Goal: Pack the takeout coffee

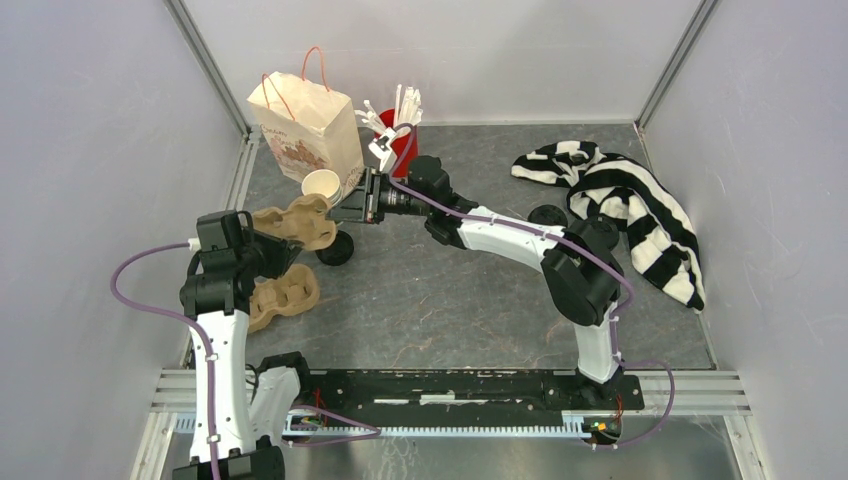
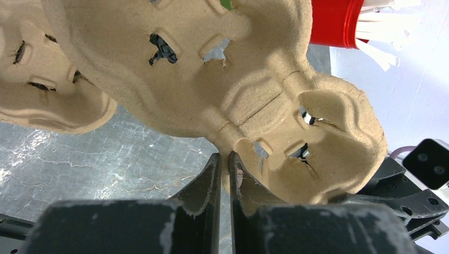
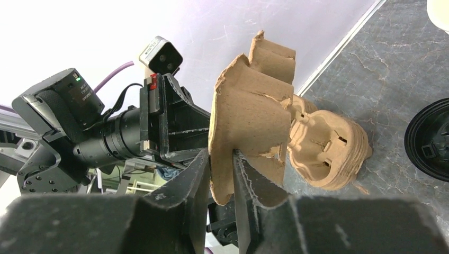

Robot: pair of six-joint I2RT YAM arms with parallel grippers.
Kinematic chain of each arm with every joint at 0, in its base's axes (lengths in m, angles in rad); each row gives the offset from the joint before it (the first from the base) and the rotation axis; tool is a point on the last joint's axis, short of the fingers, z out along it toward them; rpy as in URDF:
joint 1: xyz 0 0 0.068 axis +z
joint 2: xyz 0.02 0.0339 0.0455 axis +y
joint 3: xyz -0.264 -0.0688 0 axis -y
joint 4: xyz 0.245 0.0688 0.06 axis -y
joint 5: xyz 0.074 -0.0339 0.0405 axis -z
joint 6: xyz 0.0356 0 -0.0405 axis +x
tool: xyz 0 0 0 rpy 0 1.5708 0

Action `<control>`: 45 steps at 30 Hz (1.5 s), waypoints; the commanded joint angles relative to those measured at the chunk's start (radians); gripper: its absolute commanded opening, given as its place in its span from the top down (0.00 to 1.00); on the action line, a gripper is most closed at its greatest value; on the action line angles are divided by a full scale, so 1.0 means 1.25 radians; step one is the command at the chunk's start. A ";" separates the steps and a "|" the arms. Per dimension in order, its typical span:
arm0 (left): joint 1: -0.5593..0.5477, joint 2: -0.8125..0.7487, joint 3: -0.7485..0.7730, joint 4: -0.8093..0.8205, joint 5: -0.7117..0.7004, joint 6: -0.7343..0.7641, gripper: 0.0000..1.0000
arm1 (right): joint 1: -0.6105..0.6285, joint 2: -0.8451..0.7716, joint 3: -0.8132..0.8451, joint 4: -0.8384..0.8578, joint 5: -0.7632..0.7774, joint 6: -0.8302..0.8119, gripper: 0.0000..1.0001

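Note:
A brown moulded cardboard cup carrier (image 1: 300, 222) hangs above the table between both arms. My left gripper (image 1: 268, 244) is shut on its near rim; the thin wall is pinched between the fingertips (image 2: 225, 159). My right gripper (image 1: 346, 208) comes from the right, its jaws closing on the carrier's (image 3: 249, 106) opposite wall (image 3: 219, 156). A loose takeout coffee cup (image 1: 335, 249) lid lies just below the carrier, seen as a black lid (image 3: 429, 140) in the right wrist view. A second loose lid lies by the right arm.
A stack of more carriers (image 1: 285, 295) lies by the left arm. At the back stand a paper bag (image 1: 305, 125), lidless white cups (image 1: 321, 184) and a red cup of white sticks (image 1: 400, 140). A striped cloth (image 1: 625, 205) lies at the right.

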 commanded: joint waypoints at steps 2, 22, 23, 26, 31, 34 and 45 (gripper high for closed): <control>-0.003 -0.011 0.002 0.012 0.012 0.023 0.98 | 0.009 0.012 0.045 -0.010 0.016 -0.014 0.84; -0.002 0.110 0.205 0.176 0.114 0.253 0.10 | -0.217 -0.505 -0.064 -0.811 0.285 -0.647 1.00; -0.002 0.125 0.210 0.222 0.118 0.248 0.09 | -0.224 -0.529 -0.046 -0.857 0.358 -0.700 1.00; -0.002 0.178 0.210 0.357 0.139 0.226 0.08 | -0.227 -0.604 -0.024 -0.946 0.529 -0.789 1.00; -0.006 0.317 0.273 0.492 0.100 0.214 0.12 | -0.228 -0.676 -0.050 -0.934 0.616 -0.831 1.00; -0.039 0.415 0.354 0.486 0.003 0.237 0.12 | -0.229 -0.672 -0.028 -0.935 0.643 -0.873 1.00; -0.178 0.733 0.716 0.250 -0.434 0.321 0.14 | -0.228 -0.710 -0.090 -0.895 0.749 -0.856 1.00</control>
